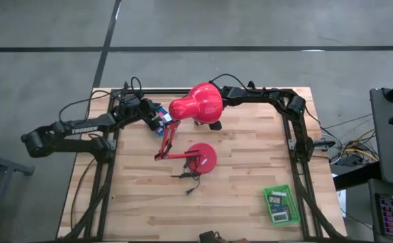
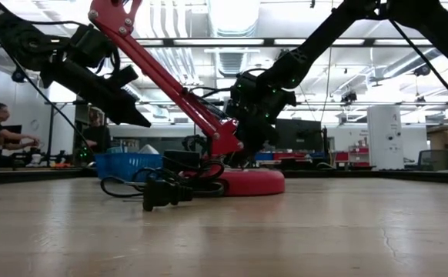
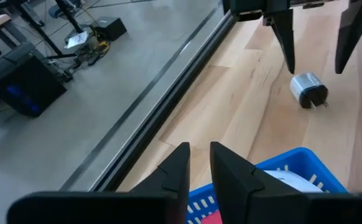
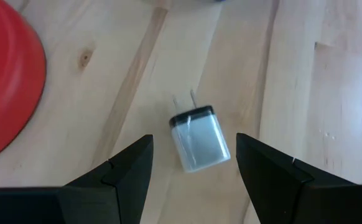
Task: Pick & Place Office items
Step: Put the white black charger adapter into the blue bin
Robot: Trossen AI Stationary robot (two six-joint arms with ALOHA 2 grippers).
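Note:
A small white charger block [image 4: 198,144] with two metal prongs lies flat on the wooden table beside the red lamp's base [image 4: 7,81]. My right gripper [image 4: 193,142] hovers open over it, one finger on each side, touching nothing; the left wrist view shows the same charger [image 3: 308,91] from farther off. My left gripper [image 3: 199,152] is at the far left of the table above the blue tray [image 3: 293,165], its fingers a narrow gap apart with nothing between them. The tray holds white and pink pieces.
The red desk lamp stands mid-table, its head [image 1: 196,102] overhanging my right gripper [image 1: 215,125] and its base [image 1: 200,159] nearer. Its black cord and plug [image 2: 166,192] trail toward the near side. A green tray [image 1: 281,206] sits at the near right corner.

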